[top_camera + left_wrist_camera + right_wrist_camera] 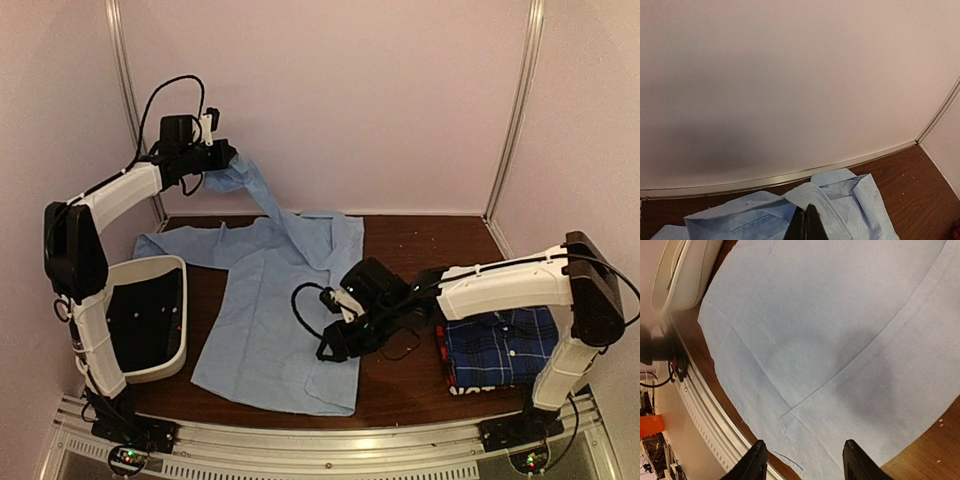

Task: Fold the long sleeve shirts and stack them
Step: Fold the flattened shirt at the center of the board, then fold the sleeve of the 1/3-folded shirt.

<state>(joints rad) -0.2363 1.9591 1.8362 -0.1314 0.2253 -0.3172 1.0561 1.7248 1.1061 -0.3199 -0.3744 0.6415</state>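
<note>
Dark wood of the table (420, 240) shows around the light blue shirt (270, 320), which lies flat in the middle of the frame. Its long axis runs from the hem at lower centre up to the collar at upper centre, leaning a little right. One sleeve rises to the upper left, pinched in the pressed-together left gripper (215, 172). The other sleeve lies out leftward, above the white bin (183, 320). The right gripper (335, 345) hovers over the shirt's lower right edge, fingers spread, holding nothing. A folded plaid shirt (505, 345) sits at lower right
</note>
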